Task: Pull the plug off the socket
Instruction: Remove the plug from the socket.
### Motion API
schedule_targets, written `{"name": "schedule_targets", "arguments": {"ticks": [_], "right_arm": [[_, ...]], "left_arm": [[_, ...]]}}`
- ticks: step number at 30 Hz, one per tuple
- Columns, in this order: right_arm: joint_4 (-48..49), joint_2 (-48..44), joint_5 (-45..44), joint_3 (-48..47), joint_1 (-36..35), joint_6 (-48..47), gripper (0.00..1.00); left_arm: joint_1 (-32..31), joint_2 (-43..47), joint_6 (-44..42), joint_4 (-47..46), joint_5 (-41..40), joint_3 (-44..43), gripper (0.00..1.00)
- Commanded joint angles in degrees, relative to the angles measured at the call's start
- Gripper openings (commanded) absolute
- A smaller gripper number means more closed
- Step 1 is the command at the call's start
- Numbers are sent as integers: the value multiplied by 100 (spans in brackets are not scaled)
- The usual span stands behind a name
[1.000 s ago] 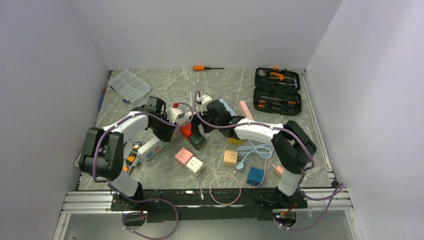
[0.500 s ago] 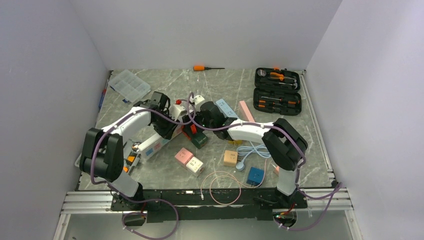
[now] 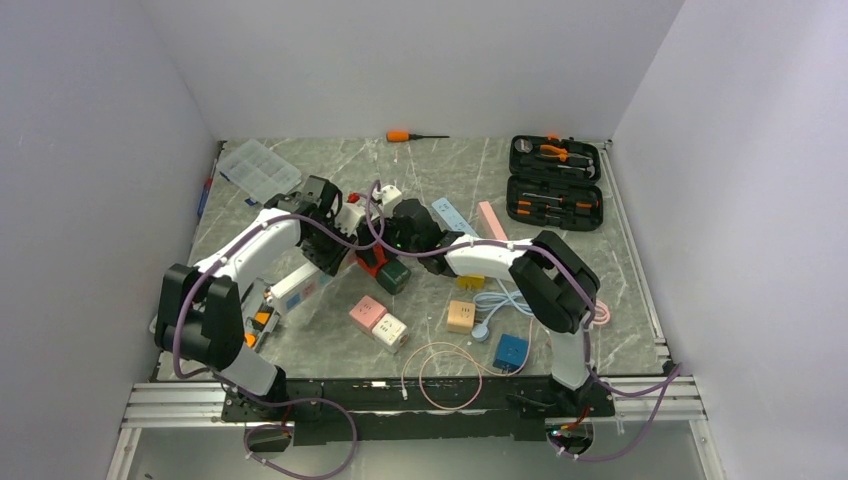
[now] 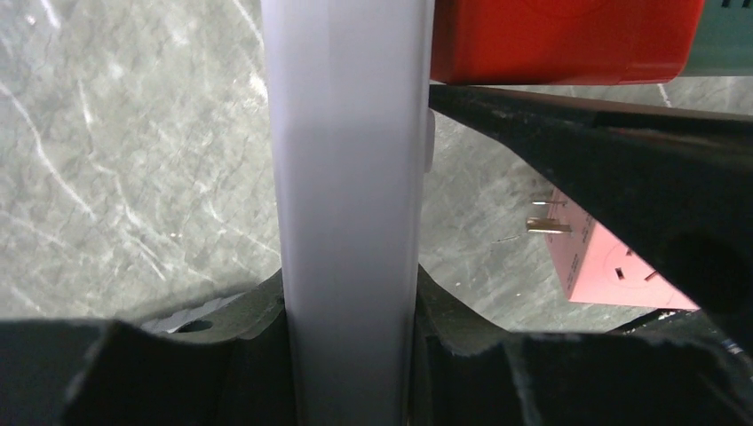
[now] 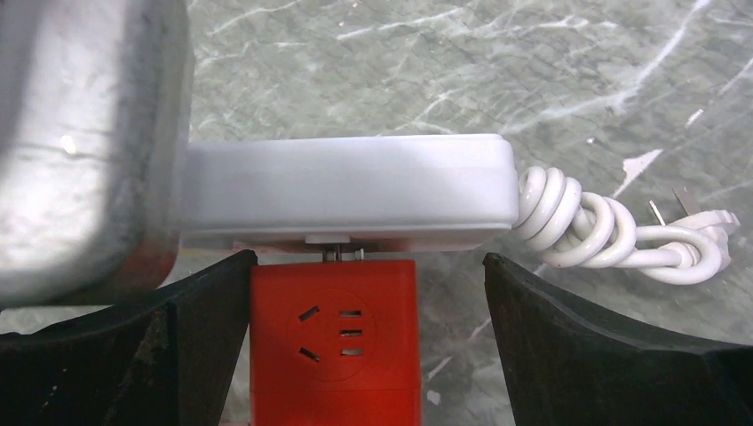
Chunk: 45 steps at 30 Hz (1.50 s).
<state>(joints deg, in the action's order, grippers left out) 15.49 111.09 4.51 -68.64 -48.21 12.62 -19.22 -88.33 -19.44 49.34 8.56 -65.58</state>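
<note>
Smooth plastic socket (image 5: 346,191), plug (image 5: 333,342)

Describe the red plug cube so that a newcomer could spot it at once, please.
Near the middle of the grey marbled table, find the long white power strip. The red cube sits against its side on metal prongs. The pink cube, beige cube and blue cube nearby lie loose; this one is plugged in.

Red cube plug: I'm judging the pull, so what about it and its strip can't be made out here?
Right wrist: a blurred grey mass covers one end of the long white plastic power strip; the frame edge crops the red plastic cube plug.
Left wrist: strip seen edge-on, sockets hidden.
Top: left pincer and right pincer cover the joint.
</note>
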Motion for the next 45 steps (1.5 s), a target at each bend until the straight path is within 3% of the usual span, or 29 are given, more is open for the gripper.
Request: {"name": "schedule_targets", "arguments": {"ticks": [1,13,23,37,45], "right_arm": [[-139,381,160,-231,-53,-23,98],[272,179,197,341,-270,-100,100],[1009,-927,-36,1593,-244,204,100],[1094,-2115,661,2027,11,124,100],[2518,-1828,696,2729,53,243,100]], "left_arm": [[-134,610,-46,-331,400,-450,0],[-134,629,-88,-324,375,-482,0],[-134,593,-137,-359,358,-406,0],[-134,567,-147,-302,459,-536,0],[-126,651,-192,-102,721,-718,0]]}}
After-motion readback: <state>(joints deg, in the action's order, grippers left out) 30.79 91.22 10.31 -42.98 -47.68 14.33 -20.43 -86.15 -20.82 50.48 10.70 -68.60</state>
